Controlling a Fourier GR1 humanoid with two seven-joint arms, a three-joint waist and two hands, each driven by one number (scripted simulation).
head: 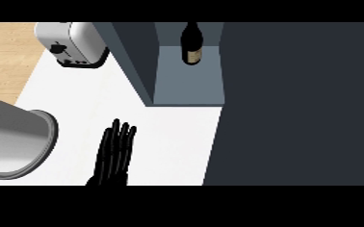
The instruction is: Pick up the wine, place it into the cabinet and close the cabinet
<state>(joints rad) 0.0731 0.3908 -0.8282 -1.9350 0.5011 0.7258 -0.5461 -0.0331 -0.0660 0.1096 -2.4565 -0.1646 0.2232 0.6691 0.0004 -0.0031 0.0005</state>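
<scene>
Head view: wine (190,43) inside cabinet (188,82)

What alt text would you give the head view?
A wine bottle stands inside an open dark grey cabinet at the top of a white counter. A large dark panel fills the right side; the left hand rests open at the lower edge, with a toaster top left.
</scene>
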